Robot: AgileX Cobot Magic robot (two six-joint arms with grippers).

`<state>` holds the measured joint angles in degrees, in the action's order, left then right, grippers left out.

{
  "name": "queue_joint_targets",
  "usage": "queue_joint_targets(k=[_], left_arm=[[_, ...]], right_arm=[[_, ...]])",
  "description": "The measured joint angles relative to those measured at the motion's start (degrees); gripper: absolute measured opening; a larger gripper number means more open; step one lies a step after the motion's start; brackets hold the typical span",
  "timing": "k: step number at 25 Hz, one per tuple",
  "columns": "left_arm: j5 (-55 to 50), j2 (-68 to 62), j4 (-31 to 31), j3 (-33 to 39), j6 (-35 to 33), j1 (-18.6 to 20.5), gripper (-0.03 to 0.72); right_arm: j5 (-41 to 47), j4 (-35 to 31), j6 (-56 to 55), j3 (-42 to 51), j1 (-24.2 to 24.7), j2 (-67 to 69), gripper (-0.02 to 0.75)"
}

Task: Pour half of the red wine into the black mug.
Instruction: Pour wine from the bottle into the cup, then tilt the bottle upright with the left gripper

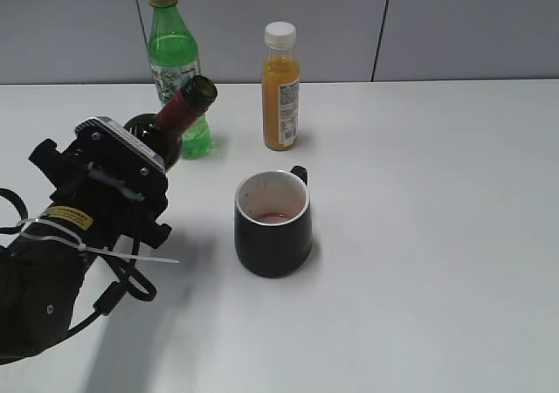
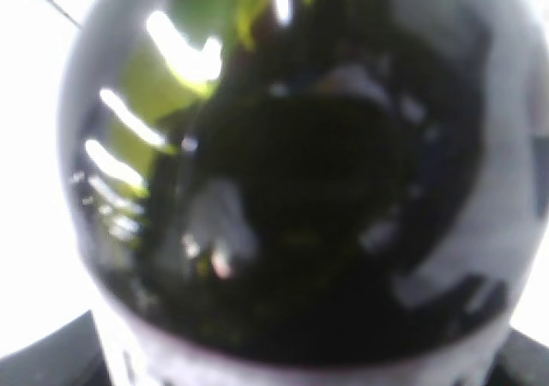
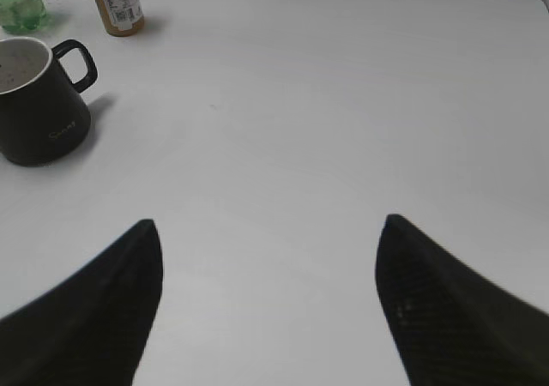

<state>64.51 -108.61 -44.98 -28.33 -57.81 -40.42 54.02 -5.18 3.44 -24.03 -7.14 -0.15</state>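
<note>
My left gripper [image 1: 144, 162] is shut on the dark green wine bottle [image 1: 179, 113] and holds it tilted, its open neck pointing up and to the right. The bottle's dark glass [image 2: 292, 197] fills the left wrist view, so the fingers barely show there. The black mug [image 1: 272, 223] stands upright at the table's middle, handle at the back, with a little red wine [image 1: 274, 217] in its bottom. It also shows in the right wrist view [image 3: 41, 103]. My right gripper [image 3: 268, 232] is open and empty over bare table, to the right of the mug.
A bright green soda bottle [image 1: 175, 57] stands behind the wine bottle; it also shows in the right wrist view [image 3: 19, 4]. A small orange juice bottle [image 1: 280, 87] with white cap stands behind the mug, seen too in the right wrist view [image 3: 116, 4]. The table [image 1: 437, 236] is white.
</note>
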Motion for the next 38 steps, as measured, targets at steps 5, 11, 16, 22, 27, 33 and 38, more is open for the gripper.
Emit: queue_joint_targets(k=[5,11,16,22,27,33,38], left_arm=[[0.00,0.00,-2.69,0.00,-8.16,0.00,0.533],[0.00,0.01,-4.38,-1.26,-16.61,0.00,0.533],[0.11,0.01,-5.38,-3.08,-20.89,0.00,0.533],[0.04,0.01,-5.61,-3.20,-27.87,0.00,0.533],[0.04,0.01,-5.81,-3.20,-31.20,0.00,0.533],[0.04,0.01,-6.28,-3.20,-36.45,0.00,0.533],[0.04,0.01,-7.06,-3.20,-41.49,0.00,0.533]], right_arm=[[0.00,0.00,0.06,0.00,0.00,0.00,0.585],[-0.05,0.00,0.06,0.00,0.00,0.00,0.585],[-0.05,0.00,-0.02,0.00,0.00,0.00,0.585],[-0.05,0.00,0.02,0.00,0.00,0.00,0.585],[-0.05,0.00,0.02,0.00,0.00,0.00,0.585],[-0.05,0.00,0.02,0.00,0.00,0.00,0.585],[-0.05,0.00,0.02,0.00,0.00,0.00,0.585]])
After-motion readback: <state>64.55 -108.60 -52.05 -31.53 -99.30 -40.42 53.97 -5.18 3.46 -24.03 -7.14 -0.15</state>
